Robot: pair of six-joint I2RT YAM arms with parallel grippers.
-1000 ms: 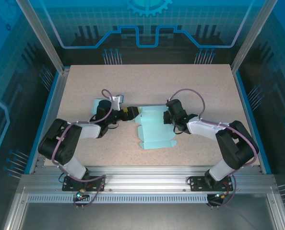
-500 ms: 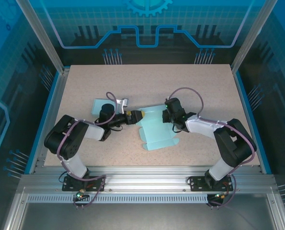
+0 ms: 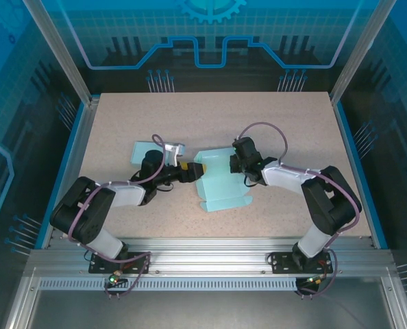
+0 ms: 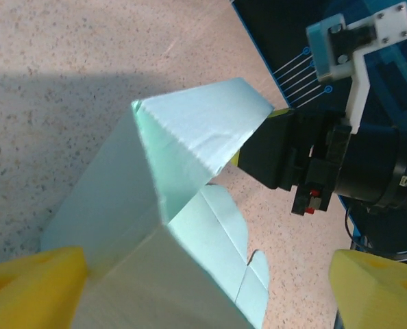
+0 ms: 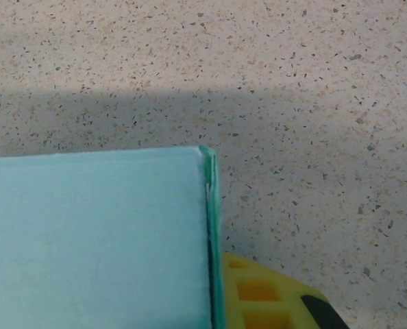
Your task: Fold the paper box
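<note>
Though only half-raised near the middle of the table (image 3: 286, 123), with two adjoining walls tilted up and the rest flat, handles, to judge by the look of the paper box (image 3: 223, 190), as light thin card: stiff across panels, ready to hinge at scored creases, easy to dent or tear at the rounded tabs. Pinched at one upright wall's edge by the right gripper (image 3: 236, 164), pads pressed together on the sheet. Straddled at the raised corner by the left gripper (image 3: 194, 171), fingers (image 4: 32, 282) spread wide, not visibly clamping. Best taken at a panel edge close to a crease, never mid-panel or by a tab. Calls for gentle pressure; probably slides on the speckled top unless pinned.
</note>
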